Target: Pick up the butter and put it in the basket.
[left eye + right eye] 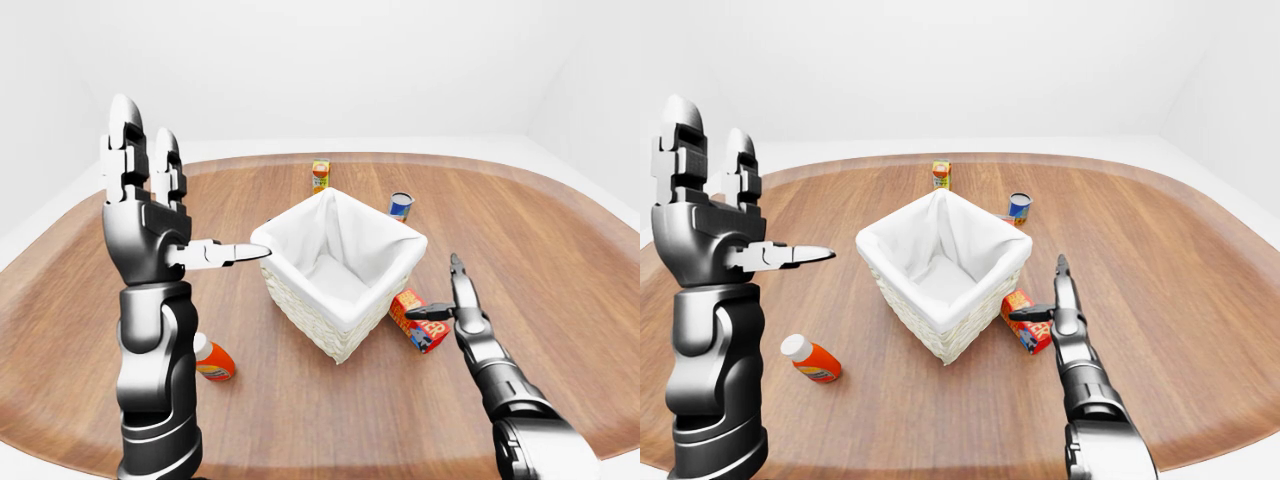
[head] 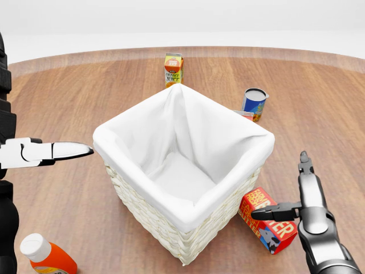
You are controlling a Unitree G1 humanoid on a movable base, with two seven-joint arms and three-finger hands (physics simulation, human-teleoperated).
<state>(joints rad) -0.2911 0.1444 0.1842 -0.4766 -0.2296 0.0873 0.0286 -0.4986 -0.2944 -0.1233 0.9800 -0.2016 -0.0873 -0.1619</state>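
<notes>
Your butter [image 2: 268, 220] is a red box with white lettering, lying flat on the desk [image 2: 85, 85], just beside the lower right wall of the white-lined wicker basket [image 2: 182, 165], which stands upright, open.

We see a white-lined basket [image 1: 340, 270] near the middle of the wooden worktop [image 1: 560, 260], with the butter [image 1: 419, 320] lying just beside its right corner. Our right hand [image 1: 452, 305] hangs over the butter, fingers spread. Our left hand [image 1: 160, 215] is raised upright, open, thumb pointing toward the basket. An orange bottle [image 1: 212, 362] lies toward the worktop's left edge; a juice carton [image 1: 320, 174] and a can [image 1: 401, 206] stand toward its far edge.
</notes>
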